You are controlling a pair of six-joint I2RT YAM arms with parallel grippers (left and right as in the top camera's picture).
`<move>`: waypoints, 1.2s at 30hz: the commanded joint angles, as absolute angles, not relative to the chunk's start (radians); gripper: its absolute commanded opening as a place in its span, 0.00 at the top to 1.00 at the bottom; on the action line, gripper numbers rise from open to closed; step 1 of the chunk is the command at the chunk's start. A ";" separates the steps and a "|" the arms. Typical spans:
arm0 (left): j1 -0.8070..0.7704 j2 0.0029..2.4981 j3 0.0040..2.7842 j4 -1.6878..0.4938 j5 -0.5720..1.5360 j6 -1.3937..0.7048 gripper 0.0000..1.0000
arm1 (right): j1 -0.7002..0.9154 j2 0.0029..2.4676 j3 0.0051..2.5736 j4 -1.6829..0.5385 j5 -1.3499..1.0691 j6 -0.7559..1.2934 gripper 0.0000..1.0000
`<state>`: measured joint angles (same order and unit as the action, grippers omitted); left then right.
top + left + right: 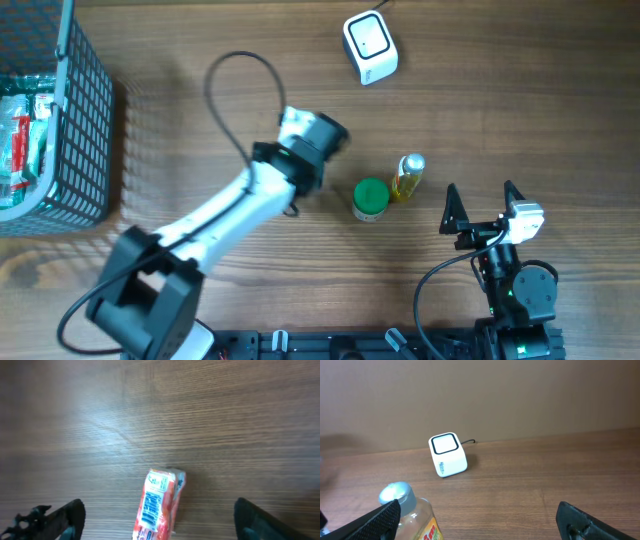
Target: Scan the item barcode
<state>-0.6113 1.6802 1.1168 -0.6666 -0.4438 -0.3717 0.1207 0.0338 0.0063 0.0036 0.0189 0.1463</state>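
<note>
A red and orange packet lies flat on the wooden table in the left wrist view, its barcode facing up. My left gripper stands open over it, one finger far to each side, touching nothing. In the overhead view the left gripper is at mid-table and hides the packet. The white barcode scanner sits at the back of the table, and the right wrist view shows the scanner with its window up. My right gripper is open and empty at the front right.
A green-capped jar and a yellow bottle with a silver cap stand between the two arms. The bottle is close to my right gripper's left finger. A wire basket with packets stands at the left edge.
</note>
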 commanded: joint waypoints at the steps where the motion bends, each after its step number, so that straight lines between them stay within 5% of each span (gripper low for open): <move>1: -0.451 1.677 1.127 -0.675 -0.051 -0.324 0.08 | 0.117 0.034 0.005 0.007 0.006 0.160 0.00; 7: -0.323 1.724 1.126 -0.702 0.141 -0.201 0.16 | 0.117 0.034 0.005 0.007 0.006 0.160 0.00; 23: -0.352 1.842 1.126 -0.704 0.078 -0.190 0.37 | 0.117 0.034 0.005 0.007 0.006 0.160 0.00; 28: -0.356 1.861 1.126 -0.688 0.078 -0.190 0.72 | 0.117 0.034 0.005 0.007 0.005 0.160 0.00; 36: -0.390 1.861 1.126 -0.664 0.078 -0.190 0.68 | 0.117 0.034 0.005 0.007 0.006 0.160 0.00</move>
<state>-0.3630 1.8496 1.1210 -0.6777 0.0795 -0.1955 0.1207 0.0338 0.0059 0.0036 0.0189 0.1467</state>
